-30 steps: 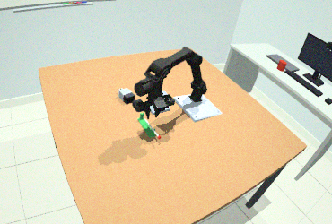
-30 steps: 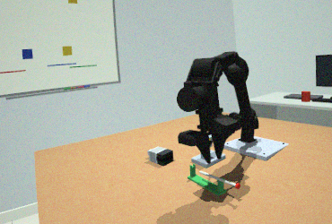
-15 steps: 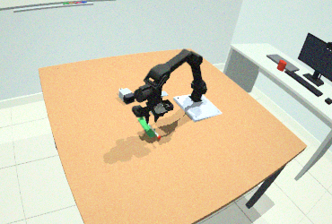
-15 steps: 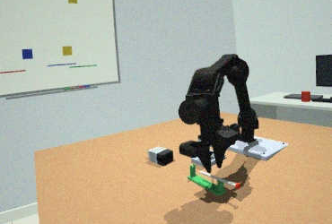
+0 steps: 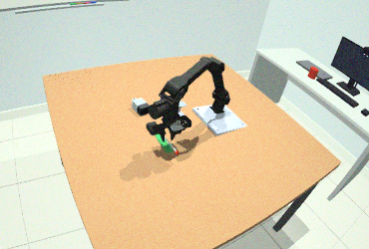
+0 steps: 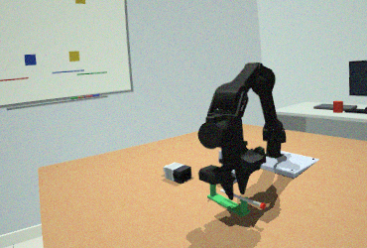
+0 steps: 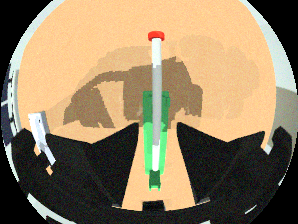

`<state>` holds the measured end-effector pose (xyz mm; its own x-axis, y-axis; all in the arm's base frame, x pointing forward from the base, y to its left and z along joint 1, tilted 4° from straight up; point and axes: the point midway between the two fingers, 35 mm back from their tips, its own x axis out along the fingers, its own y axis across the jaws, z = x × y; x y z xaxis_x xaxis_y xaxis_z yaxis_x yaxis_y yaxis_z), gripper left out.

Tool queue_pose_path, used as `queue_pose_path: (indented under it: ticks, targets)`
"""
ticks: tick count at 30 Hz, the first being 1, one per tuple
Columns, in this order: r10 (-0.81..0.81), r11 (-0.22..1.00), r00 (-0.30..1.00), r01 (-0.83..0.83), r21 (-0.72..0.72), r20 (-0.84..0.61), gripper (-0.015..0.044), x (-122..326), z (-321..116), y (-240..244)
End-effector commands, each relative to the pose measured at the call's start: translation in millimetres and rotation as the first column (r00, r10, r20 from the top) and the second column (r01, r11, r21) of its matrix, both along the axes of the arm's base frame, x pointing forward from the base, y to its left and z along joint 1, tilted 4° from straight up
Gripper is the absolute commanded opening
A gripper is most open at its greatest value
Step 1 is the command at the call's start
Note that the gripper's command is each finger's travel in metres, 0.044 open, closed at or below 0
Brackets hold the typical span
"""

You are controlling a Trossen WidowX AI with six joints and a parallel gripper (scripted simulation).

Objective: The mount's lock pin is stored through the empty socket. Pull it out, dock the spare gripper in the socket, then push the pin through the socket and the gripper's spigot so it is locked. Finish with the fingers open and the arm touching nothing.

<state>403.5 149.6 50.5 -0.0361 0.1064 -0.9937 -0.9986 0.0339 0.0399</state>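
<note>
The thin white and grey pin with a red end cap (image 5: 172, 146) (image 6: 249, 201) (image 7: 156, 85) lies along a small bright green plastic holder (image 5: 163, 143) (image 6: 221, 200) (image 7: 148, 145) on the tan worktop (image 5: 224, 171) (image 6: 109, 195) (image 7: 225, 65). Its red end sticks out past the holder. The black end effector (image 5: 169, 138) (image 6: 237, 194) (image 7: 158, 124) is partly open, with nothing gripped. It points down over the pin, one finger to each side in the wrist view. I cannot tell if a finger touches the holder. The big black arm (image 5: 191, 74) (image 6: 230, 93) bends up and back to a flat white base plate (image 5: 230, 125) (image 6: 298, 165). A pale grey piece (image 5: 183, 105) peeks out behind the end effector, mostly hidden. Apart from the holder sits a small white and black block (image 5: 138, 104) (image 6: 173, 171). Past the worktop, a red cup (image 5: 313, 73) (image 6: 337, 106) stands on a white desk (image 5: 284, 59) (image 6: 303, 112).
</note>
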Motion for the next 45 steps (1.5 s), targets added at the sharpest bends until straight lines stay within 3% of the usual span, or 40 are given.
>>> queue_pose_path:
  ticks: [1, 14, 20, 23, 45]
  targets:
    - [0.002, 1.0, 1.0, -0.002, -0.005, 0.002, 0.018, 0, -6, 0]
    - [0.002, 1.0, 1.0, -0.002, -0.005, 0.001, 0.018, -2, -22, -1]
    - [0.002, 1.0, 1.0, -0.002, -0.005, 0.001, 0.0023, -2, -22, -1]
    - [0.002, 1.0, 1.0, -0.002, -0.005, 0.001, 0.0002, -2, -22, -1]
    - [0.002, 1.0, 1.0, -0.002, -0.005, -0.014, 0.0, -4, 4, -1]
